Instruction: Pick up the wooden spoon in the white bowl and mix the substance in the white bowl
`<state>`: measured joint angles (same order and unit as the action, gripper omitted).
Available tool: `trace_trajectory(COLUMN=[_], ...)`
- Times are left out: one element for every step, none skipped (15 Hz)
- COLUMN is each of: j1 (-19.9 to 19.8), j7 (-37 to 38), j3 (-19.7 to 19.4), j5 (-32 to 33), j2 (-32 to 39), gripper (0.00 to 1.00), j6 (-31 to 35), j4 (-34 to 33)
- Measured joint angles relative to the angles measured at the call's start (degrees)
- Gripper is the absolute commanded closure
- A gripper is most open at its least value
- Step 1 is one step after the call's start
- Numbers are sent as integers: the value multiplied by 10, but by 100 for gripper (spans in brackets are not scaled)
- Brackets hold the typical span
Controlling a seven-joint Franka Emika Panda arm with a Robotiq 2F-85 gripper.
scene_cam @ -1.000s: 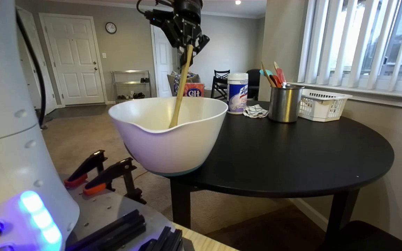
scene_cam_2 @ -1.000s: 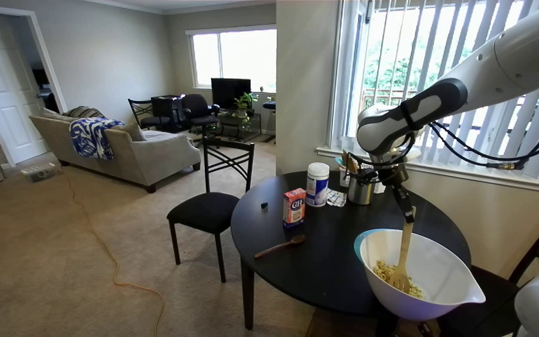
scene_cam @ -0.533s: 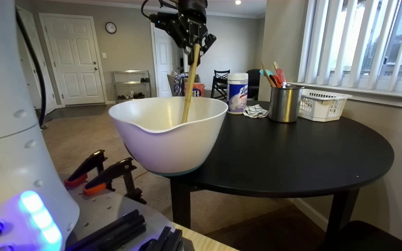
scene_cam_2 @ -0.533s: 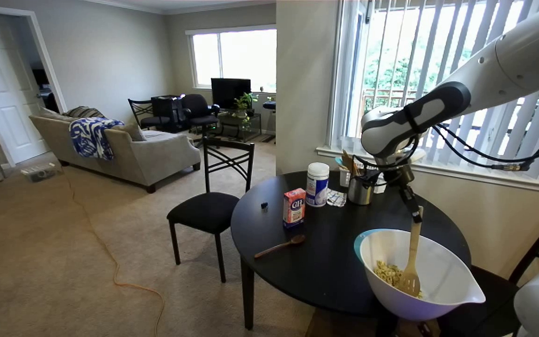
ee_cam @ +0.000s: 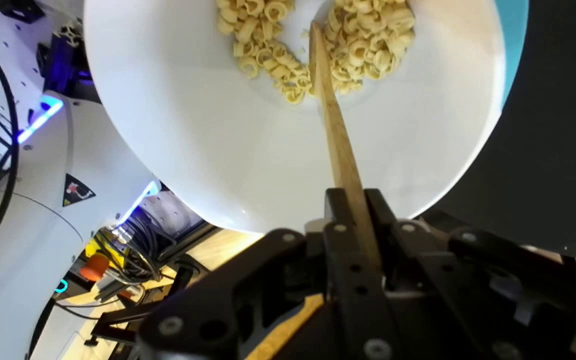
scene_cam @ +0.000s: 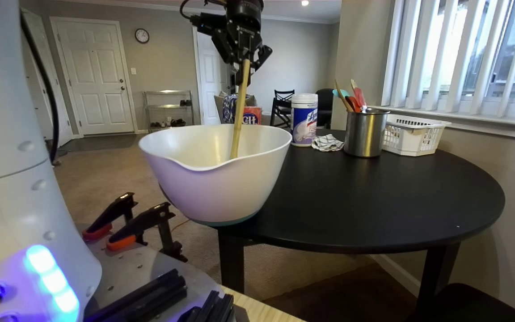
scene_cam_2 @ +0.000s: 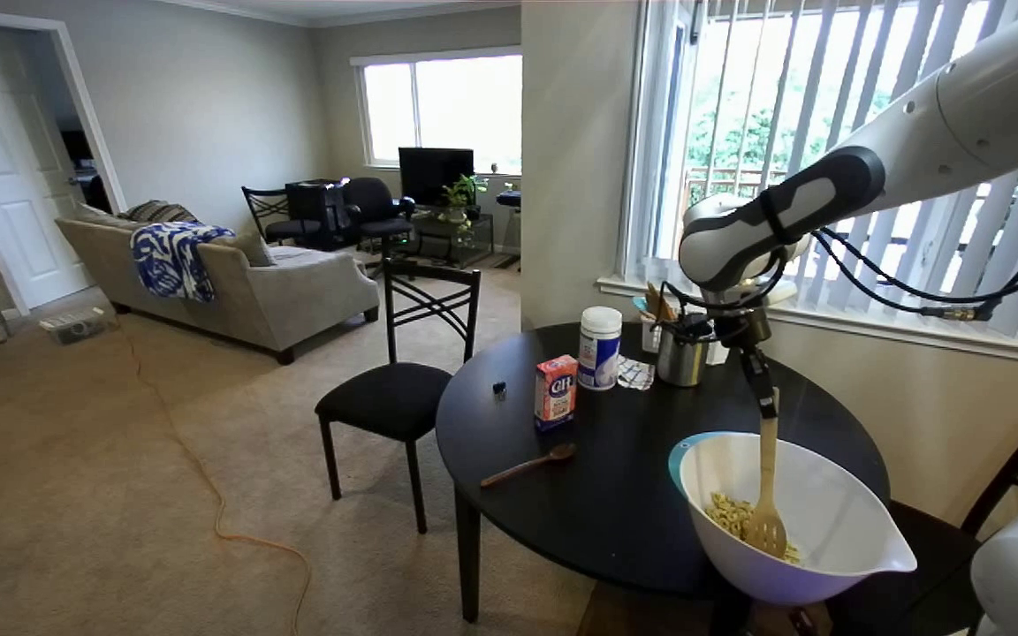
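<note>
Wooden spoon [scene_cam_2: 768, 464] shifted leftward in exterior view, tool [ee_cam: 356, 201] clamped on it; white bowl [scene_cam_2: 840, 517] lower right (pasta [ee_cam: 368, 47] inside).

I am in a home: I see a sofa [scene_cam_2: 266, 305] with a blanket [scene_cam_2: 171, 261], carpet [scene_cam_2: 111, 459], a wall clock [scene_cam: 142, 36], a panelled door [scene_cam: 93, 76] and shoes [scene_cam: 177, 122] on a rack [scene_cam: 163, 106].
</note>
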<state>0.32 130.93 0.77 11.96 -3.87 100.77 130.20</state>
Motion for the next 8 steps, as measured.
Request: trace_trajectory(j1=[-1,-1,-2,-3,-4,-5,-8,-11], j7=[-10,-18,-27,-37,-51,-67,-85,-101], j3=[-3,-5,-9,-12,-16,-21,-25,-28], j5=[-17,-33,-47,-60,-67,-74,-79,-80], j2=[0,0,0,0,0,0,0,0], gripper=[97,97,97,97,97,97,97,97], j6=[4,8,12,16,16,16,16,14], j4=[0,0,1,3,5,7,10,14])
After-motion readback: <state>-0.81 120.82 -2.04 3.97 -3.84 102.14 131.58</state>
